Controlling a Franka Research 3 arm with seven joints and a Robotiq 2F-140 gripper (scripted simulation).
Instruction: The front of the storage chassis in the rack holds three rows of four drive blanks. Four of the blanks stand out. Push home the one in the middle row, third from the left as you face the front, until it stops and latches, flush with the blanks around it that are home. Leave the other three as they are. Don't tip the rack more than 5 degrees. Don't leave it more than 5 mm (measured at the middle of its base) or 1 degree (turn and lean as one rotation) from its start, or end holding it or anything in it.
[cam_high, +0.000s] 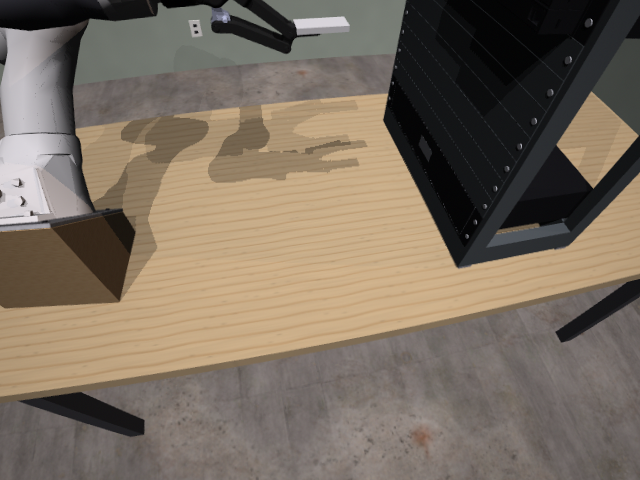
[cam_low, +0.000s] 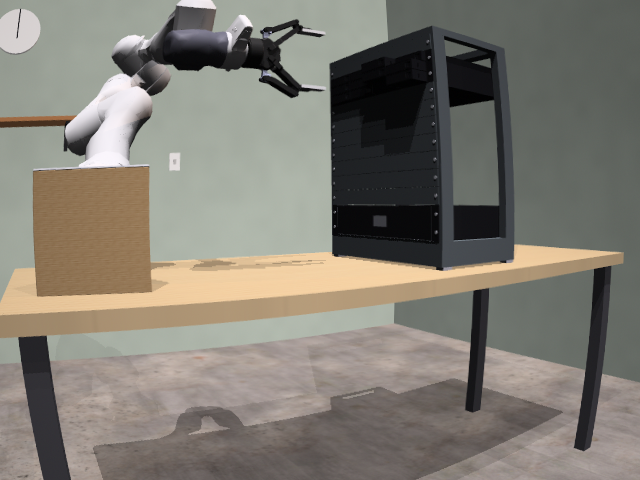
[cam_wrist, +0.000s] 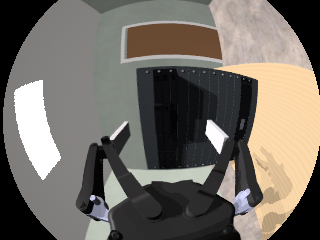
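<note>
The gripper hangs spread wide and empty, level with the rack's top — open air between them. The rack stands upright near the table's right end, dark front facing the arm; individual blanks can be made out by their seams.

- rack: black frame and panels, small silver screw heads along the front posts.
- table: light wood with wavy grain lines; black legs.
- pedestal: brown, finely ribbed.
- arm: white links, dark grey forearm.
- gripper: black linkages, white pads.
- floor: mottled grey.
</note>
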